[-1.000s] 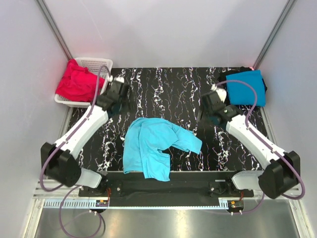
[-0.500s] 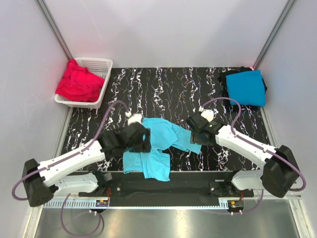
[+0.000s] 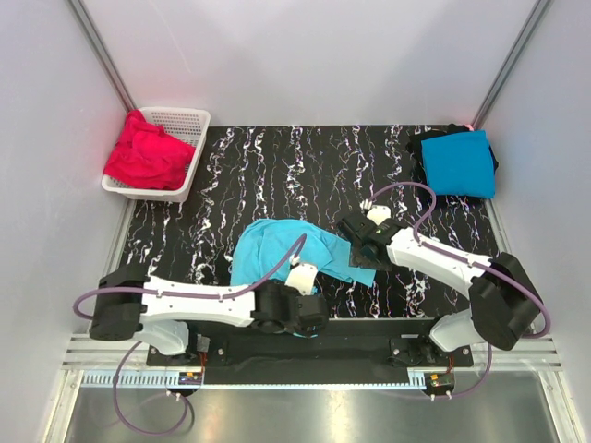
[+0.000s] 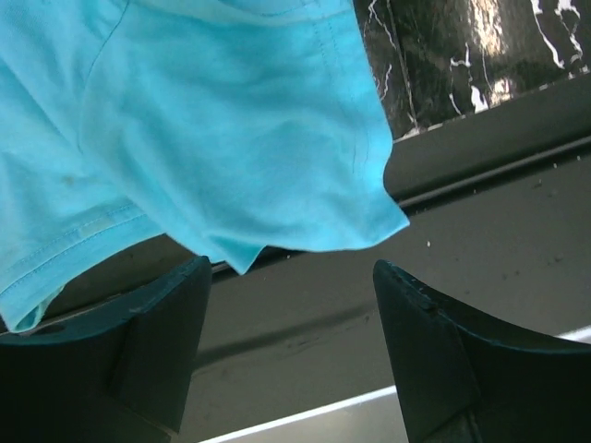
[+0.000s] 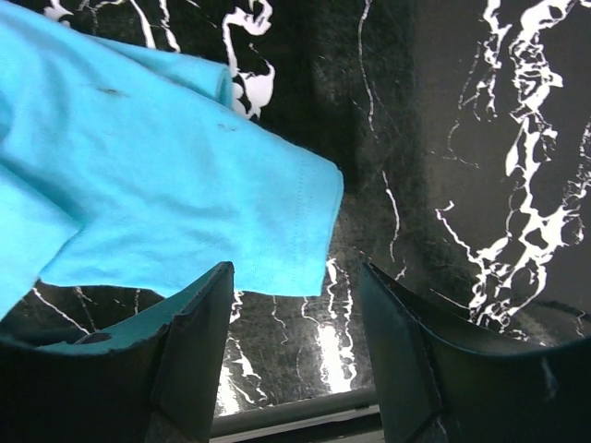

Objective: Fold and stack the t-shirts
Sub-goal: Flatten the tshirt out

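Left gripper and right gripper both hold their jaws apart, clamped on nothing, at the edges of the crumpled light turquoise fabric t-shirt.
Its long axis runs near-to-far on the black white-veined marble table. The hem drapes over the near edge by the left gripper, and one sleeve points right toward the right gripper.

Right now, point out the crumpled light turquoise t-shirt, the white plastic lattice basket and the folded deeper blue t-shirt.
crumpled light turquoise t-shirt [image 3: 268,245], top view, middle of its fabric
white plastic lattice basket [image 3: 187,120], top view, bare far wall
folded deeper blue t-shirt [image 3: 459,163], top view, its centre
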